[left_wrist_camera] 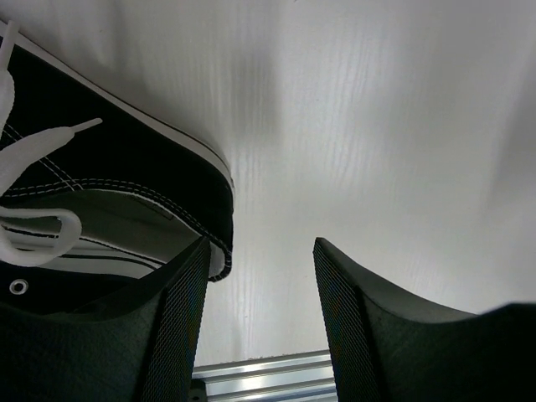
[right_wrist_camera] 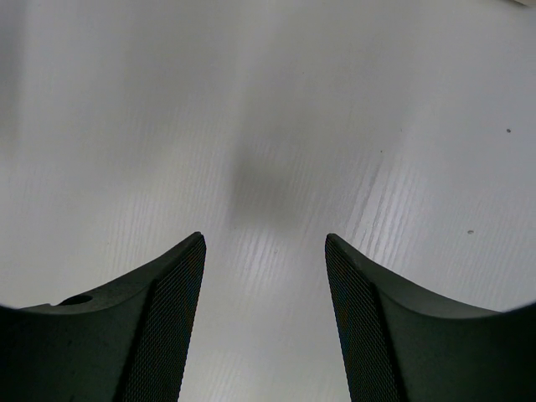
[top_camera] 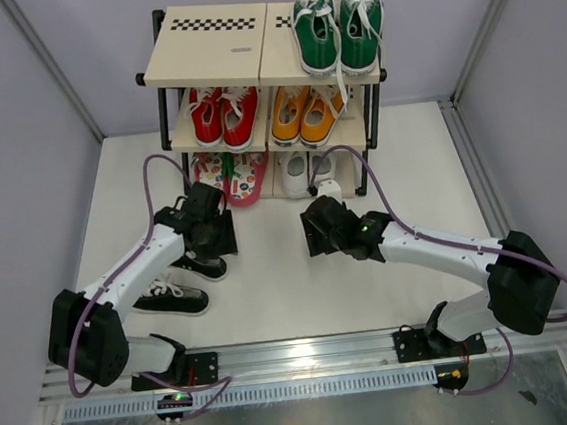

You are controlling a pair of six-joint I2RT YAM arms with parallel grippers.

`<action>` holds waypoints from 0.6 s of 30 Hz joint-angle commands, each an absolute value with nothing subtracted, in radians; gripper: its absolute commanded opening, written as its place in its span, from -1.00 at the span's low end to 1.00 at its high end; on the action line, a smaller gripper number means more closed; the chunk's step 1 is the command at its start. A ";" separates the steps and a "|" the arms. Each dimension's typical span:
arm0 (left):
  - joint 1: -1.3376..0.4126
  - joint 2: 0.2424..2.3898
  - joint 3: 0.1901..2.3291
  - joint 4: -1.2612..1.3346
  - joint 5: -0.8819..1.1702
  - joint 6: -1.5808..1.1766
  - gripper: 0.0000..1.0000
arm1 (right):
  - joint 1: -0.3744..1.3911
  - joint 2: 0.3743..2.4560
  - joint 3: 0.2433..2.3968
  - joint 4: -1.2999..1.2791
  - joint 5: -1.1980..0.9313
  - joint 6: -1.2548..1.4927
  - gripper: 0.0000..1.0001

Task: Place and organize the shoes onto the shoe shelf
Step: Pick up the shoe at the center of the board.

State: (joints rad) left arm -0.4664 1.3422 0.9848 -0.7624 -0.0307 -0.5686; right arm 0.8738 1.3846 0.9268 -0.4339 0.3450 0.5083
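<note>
I run two arms, the left arm [top_camera: 133, 269] and the right arm [top_camera: 437, 246]. Each is a set of white tubes with black joints and a bulky black shoulder. A purple cable [top_camera: 148, 185] loops along each. A green light [top_camera: 365, 228] glows near the right wrist. Up close, the fingers [left_wrist_camera: 402, 352] are matte black and curved, with fine mesh-textured pads [right_wrist_camera: 172, 327].

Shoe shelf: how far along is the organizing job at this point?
Done: green sneakers on the top board of the shoe shelf, flip-flops and white shoes on the bottom tier. In hand: nothing; the left hand hangs open beside one of the black sneakers. Left: both black sneakers lie on the table, unshelved.
</note>
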 commanded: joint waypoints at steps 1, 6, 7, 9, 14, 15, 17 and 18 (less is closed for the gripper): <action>-0.466 1.377 1.011 -0.791 -0.071 -0.517 0.11 | 0.864 1.338 0.953 -0.437 0.376 0.523 0.27; -0.466 1.370 1.002 -0.821 -0.092 -0.506 0.11 | 0.848 1.322 0.936 -0.439 0.374 0.522 0.27; -0.466 1.368 0.997 -0.818 -0.089 -0.502 0.11 | 0.845 1.322 0.934 -0.439 0.373 0.523 0.27; -0.466 1.371 0.980 -0.804 -0.071 -0.492 0.11 | 0.844 1.327 0.933 -0.437 0.368 0.522 0.27; -0.466 1.416 0.931 -0.732 -0.005 -0.472 0.09 | 0.842 1.333 0.936 -0.434 0.364 0.520 0.27; -0.466 1.425 0.928 -0.723 -0.006 -0.463 0.07 | 0.842 1.333 0.937 -0.436 0.367 0.520 0.27; -0.466 1.468 0.930 -0.719 0.024 -0.453 0.05 | 0.842 1.333 0.937 -0.437 0.368 0.517 0.27; -0.466 1.483 0.940 -0.726 0.031 -0.433 0.02 | 0.842 1.335 0.937 -0.439 0.368 0.517 0.27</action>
State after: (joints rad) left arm -0.4664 1.4372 0.9390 -0.7563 -0.0254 -0.4839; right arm 0.8455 1.3544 0.9268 -0.4469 0.3523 0.5083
